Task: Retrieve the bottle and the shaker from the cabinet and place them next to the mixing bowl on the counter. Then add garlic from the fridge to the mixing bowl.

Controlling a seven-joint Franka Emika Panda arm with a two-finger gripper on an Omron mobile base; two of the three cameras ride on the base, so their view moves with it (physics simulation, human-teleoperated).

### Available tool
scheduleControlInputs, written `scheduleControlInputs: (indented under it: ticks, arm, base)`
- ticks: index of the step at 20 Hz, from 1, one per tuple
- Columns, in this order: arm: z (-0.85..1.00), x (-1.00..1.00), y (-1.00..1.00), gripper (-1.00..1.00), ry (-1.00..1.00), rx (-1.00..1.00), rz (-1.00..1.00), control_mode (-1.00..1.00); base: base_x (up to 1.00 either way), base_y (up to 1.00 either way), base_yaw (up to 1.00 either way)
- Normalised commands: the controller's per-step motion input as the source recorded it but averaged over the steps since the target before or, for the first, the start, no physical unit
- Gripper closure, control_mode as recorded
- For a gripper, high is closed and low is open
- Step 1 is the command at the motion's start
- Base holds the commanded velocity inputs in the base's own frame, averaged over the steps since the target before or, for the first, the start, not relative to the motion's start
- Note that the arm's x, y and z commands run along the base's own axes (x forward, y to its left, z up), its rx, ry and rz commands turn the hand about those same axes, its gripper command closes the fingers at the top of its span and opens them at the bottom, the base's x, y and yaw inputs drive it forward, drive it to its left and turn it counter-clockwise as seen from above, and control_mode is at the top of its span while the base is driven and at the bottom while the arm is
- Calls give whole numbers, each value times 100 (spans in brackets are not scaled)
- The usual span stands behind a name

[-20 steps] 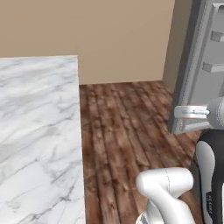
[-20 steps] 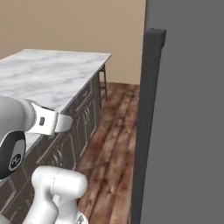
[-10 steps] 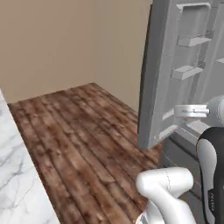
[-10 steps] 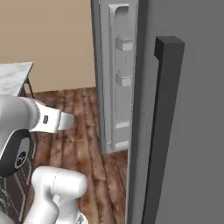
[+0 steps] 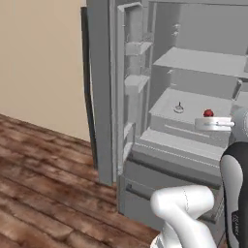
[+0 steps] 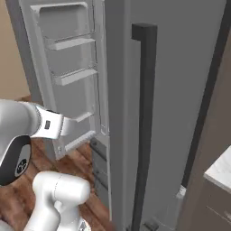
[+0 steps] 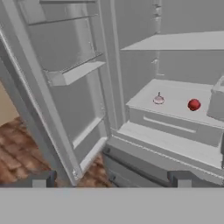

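Fridge (image 5: 193, 63) stands open over wood floor (image 5: 43, 184); gripper (image 7: 111, 178) gapes wide, holding nothing.

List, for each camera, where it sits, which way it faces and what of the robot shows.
Left base view: behind the arm to its left, facing the open fridge; white arm at lower right; garlic and a red item on a shelf.
Right base view: behind to its right, facing the outside of the fridge's open right door and its bar handle; arm at lower left.
Hand view: on the hand, facing the shelves; spread dark fingers at the bottom.
Left base and hand views share the garlic's shelf.
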Motion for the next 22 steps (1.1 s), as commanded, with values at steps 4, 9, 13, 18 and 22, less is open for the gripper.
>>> scheduleControlInputs:
  ticks: [4,9,13,18,22]
  arm:
    - [0,0,0,-100,0,0,0,100]
    - [0,0,0,-100,0,0,0,100]
    - [0,0,0,-100,0,0,0,100]
    - [0,0,0,-100,0,0,0,100]
    - [0,0,0,-100,0,0,0,100]
  base:
    - [82,60,-45]
    - [-8,-23,-24]
    - [-32,-34,-45]
    - [30,17,-50]
    - [3,23,-26]
